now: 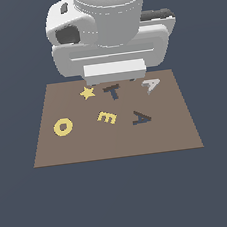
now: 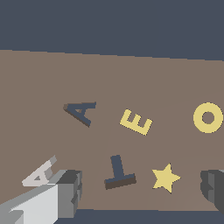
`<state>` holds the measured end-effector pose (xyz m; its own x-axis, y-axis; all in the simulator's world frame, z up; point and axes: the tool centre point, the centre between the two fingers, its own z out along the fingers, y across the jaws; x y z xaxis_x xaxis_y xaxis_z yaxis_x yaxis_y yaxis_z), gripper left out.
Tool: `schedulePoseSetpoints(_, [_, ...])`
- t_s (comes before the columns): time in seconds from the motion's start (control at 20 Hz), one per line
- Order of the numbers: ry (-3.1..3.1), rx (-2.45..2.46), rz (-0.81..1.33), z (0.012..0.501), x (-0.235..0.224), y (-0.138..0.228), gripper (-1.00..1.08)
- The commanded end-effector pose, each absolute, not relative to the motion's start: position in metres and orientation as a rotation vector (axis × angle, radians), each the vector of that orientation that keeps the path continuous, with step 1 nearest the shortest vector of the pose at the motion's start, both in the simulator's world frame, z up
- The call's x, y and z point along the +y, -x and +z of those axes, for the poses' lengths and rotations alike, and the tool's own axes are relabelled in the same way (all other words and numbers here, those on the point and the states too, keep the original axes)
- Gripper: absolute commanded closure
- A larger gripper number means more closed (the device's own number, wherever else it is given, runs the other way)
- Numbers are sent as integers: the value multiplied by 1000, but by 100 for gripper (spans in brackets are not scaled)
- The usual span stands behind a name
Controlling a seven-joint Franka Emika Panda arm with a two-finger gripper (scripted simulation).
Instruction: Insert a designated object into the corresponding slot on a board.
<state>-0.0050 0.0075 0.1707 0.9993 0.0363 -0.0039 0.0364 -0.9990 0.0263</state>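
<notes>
Exterior view: the pale A piece [image 1: 151, 84] lies loose at the board's [image 1: 54, 148] upper right, apart from the dark A slot [image 1: 141, 117]. The gripper [image 2: 142, 188] hangs spread wide and empty. The pale A isn't inserted yet.

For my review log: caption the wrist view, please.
Open jaws above brown board; pale A piece lies beside one finger, dark A slot unfilled.

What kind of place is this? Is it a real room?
Probably not a real room: it looks like a computer-made test scene. A flat brown board with a star and a pale A floats on plain blue-grey, under a smooth robot arm.
</notes>
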Motion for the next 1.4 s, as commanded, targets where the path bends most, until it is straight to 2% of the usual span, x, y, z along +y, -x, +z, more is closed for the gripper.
schedulePoseSetpoints(0.0, [-3115, 57, -5, 171, 8, 5, -92])
schedulePoseSetpoints(0.65, [-3115, -104, -5, 161, 14, 18, -92])
schedulePoseSetpoints(1.35, [-3063, -613, -4, 129, 42, 53, -92])
